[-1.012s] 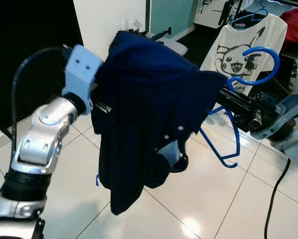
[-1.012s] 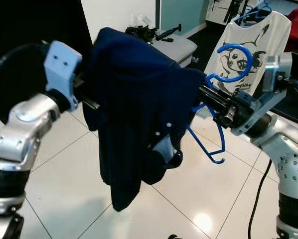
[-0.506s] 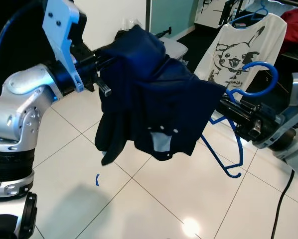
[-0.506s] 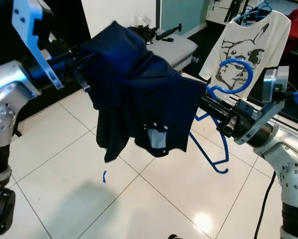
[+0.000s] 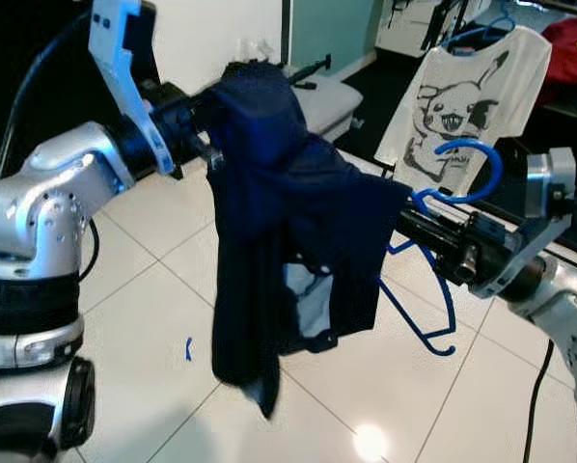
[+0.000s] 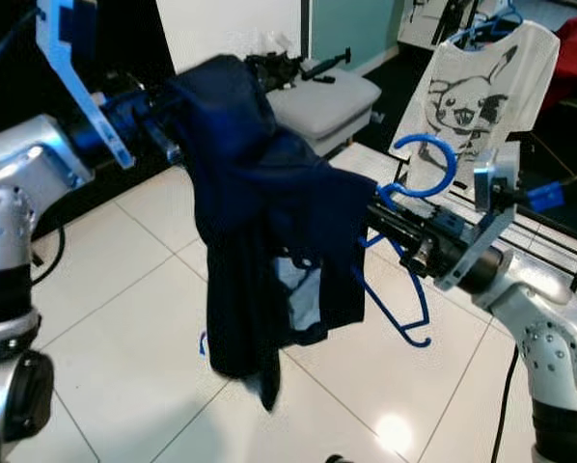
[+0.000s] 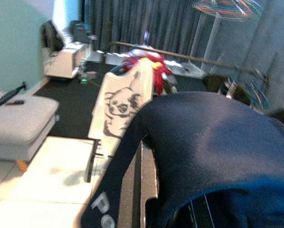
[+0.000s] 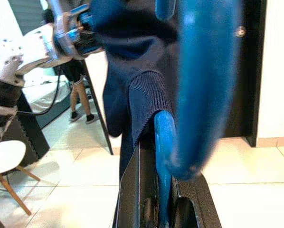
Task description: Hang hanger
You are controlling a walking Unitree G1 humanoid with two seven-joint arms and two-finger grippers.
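**Inspector A:** Black fingers of the right gripper (image 6: 390, 224) are clamped on the blue plastic hanger (image 6: 411, 253); in the right wrist view the blue bar (image 8: 164, 156) sits pinched between them. Confirm?

**Inspector B:** Confirmed. Hanger hook (image 5: 467, 172) stands above the fingers, and its lower frame hangs below them over the white tiled floor (image 5: 153, 289).

**Inspector A:** Left gripper (image 5: 204, 127)?

**Inspector B:** Raised at the upper left, and buried in the dark navy shirt (image 5: 288, 241). Fabric covers the fingers in the left wrist view (image 7: 218, 156), so I cannot tell whether they are parted or closed.

**Inspector A:** Position of the garment?

**Inspector B:** Draped between both grippers, one end over the left fingers, the other bunched against the hanger at the right fingers. Its bulk hangs down towards the floor without touching it.

**Inspector A:** Surroundings?

**Inspector B:** White cartoon-print T-shirt (image 5: 462, 87) hanging on a rail behind the right arm; grey cushioned bench (image 6: 322, 96) behind the shirt.
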